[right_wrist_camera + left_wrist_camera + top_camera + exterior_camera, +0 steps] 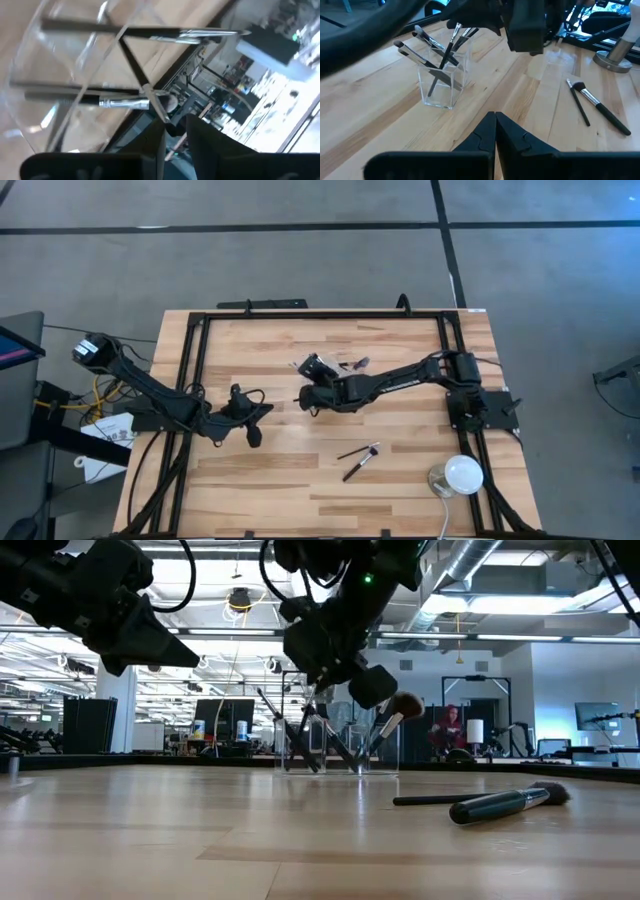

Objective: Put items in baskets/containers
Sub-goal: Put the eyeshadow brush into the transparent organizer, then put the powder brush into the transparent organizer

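Room beyond the table (300, 480): open workshop, ceiling ducts, strip lights, monitors, a person seated far back. Floor grey, dark seams. Table is pale wood planks in a black frame.

Right arm reaches to mid-table; right gripper (335, 665) hangs over the container (442, 80), fingers a narrow gap apart, a brush tip between them; grip unclear.

Left gripper (495, 131) raised, left of centre, fingers pressed together, empty.

White dome (462, 474) at the near right corner.

Container upright, holding several brushes (427, 40) leaning crosswise.

Two brushes (360, 460) lie loose on the wood, near side, crossing.
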`<state>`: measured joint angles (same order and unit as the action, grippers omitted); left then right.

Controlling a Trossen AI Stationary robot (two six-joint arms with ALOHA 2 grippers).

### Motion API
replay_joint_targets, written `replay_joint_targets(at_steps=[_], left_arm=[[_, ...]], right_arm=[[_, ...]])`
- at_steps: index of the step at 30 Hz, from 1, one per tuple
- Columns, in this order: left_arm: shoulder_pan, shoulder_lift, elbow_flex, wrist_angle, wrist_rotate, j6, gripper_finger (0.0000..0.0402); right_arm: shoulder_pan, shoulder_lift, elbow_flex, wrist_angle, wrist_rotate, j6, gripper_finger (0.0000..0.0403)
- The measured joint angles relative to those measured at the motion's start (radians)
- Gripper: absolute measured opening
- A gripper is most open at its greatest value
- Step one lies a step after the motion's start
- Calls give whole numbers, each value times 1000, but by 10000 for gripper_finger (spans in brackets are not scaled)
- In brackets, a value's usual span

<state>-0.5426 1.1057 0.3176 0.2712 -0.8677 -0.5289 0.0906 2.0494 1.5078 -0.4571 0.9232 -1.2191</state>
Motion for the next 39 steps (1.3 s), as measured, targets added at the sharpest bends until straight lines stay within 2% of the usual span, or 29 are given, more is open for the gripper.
replay_joint_targets(at_steps=[7, 12, 15, 19, 22, 29, 36, 39], left_arm=[[0, 0, 0, 7, 0, 0, 6], [0, 0, 0, 9, 0, 0, 6], [0, 0, 0, 15, 0, 0, 6], [0, 0, 0, 22, 1, 0, 6], [0, 0, 0, 26, 1, 0, 6], [0, 0, 0, 38, 1, 0, 6], [0, 0, 0, 43, 1, 0, 6], [0, 0, 0, 44, 1, 0, 6]], right_arm=[[95, -65, 0, -25, 36, 297, 66], [162, -176, 0, -134, 20, 527, 66], [182, -254, 0, -234, 10, 723, 66], [191, -341, 0, -397, -156, 1018, 66], [203, -371, -9, -448, -245, 1155, 66], [253, -381, -190, -240, -265, 1116, 66], [256, -383, -367, 29, -483, 1113, 66], [243, -384, -381, 44, -575, 1089, 66]])
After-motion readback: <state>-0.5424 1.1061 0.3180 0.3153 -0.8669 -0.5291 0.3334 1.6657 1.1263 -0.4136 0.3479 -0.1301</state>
